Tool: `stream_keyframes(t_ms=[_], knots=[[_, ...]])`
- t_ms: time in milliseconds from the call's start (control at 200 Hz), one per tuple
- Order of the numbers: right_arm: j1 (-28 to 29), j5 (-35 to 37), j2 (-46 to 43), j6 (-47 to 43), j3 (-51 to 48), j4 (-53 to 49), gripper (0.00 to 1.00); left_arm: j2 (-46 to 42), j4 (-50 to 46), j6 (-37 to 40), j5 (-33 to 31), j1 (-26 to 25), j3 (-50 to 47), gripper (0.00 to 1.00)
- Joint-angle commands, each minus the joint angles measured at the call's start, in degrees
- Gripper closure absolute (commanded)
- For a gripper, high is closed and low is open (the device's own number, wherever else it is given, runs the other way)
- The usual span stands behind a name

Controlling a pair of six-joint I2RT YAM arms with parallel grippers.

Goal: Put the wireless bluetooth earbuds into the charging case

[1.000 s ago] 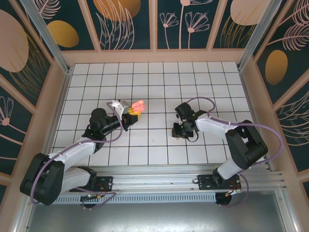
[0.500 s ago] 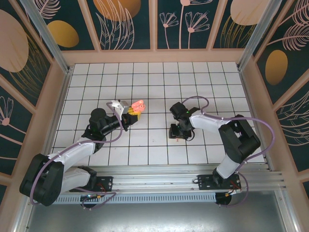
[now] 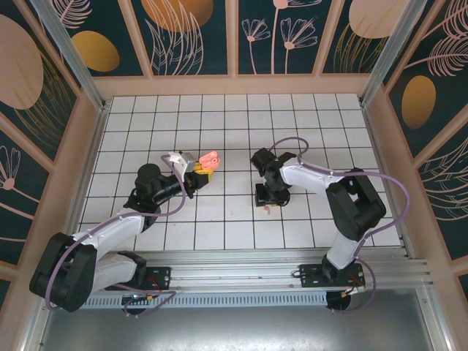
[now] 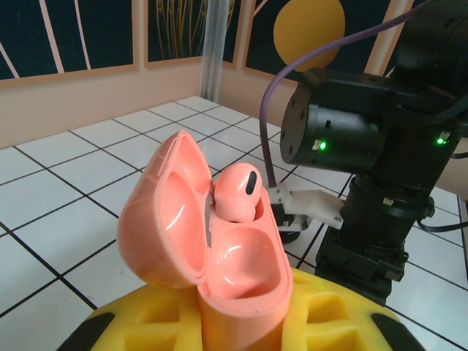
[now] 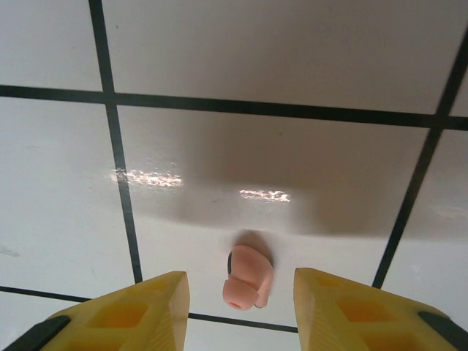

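The salmon-pink charging case stands upright with its lid swung open to the left, and my left gripper is shut on its base. One pink earbud sits in the far socket; the near socket is bare. From above, the charging case is held over the left-centre tiles. A second pink earbud lies loose on a white tile. My right gripper is open just above it, with one yellow finger on each side and touching nothing. From above, this earbud lies just in front of the right gripper.
The right arm's black wrist with green lights stands close behind the case. The table is a white grid of tiles with black lines. Patterned walls and metal posts enclose it on three sides.
The right arm's wrist has swung a little to the left and its gripper has settled over the loose earbud. The left arm and the case have not moved.
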Motion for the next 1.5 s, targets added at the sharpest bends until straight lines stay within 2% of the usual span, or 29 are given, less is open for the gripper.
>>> stream_keyframes(t_ms=[0,500,686,991,1256,1441,1491], knots=[[1.00,1.16,2.46,-1.29,2.57,-3.47,0.59,-1.11,-0.83,1.17,0.00,0.17,0.71,0.91],[1.49,2.22,6.22,-1.87,4.30,-5.44,0.67,-0.93,-1.28,1.42,-0.03,0.17,0.74,0.91],[1.62,2.65,7.49,-2.14,4.74,-5.43,0.74,-0.67,-1.36,1.36,0.10,0.19,1.01,0.91],[1.96,4.46,5.53,-2.03,5.00,-3.81,0.79,-0.17,-1.03,1.38,0.16,0.19,1.03,0.91],[3.06,7.05,-6.26,-3.12,4.94,9.72,0.79,1.88,4.67,-1.42,1.49,0.22,0.18,0.91],[5.86,7.57,-15.98,-11.82,2.15,27.94,0.80,5.13,9.86,-4.56,3.41,0.18,0.47,0.92],[6.37,5.37,-18.20,-14.42,1.01,32.98,0.80,5.78,10.74,-5.10,3.92,0.18,0.62,0.92]])
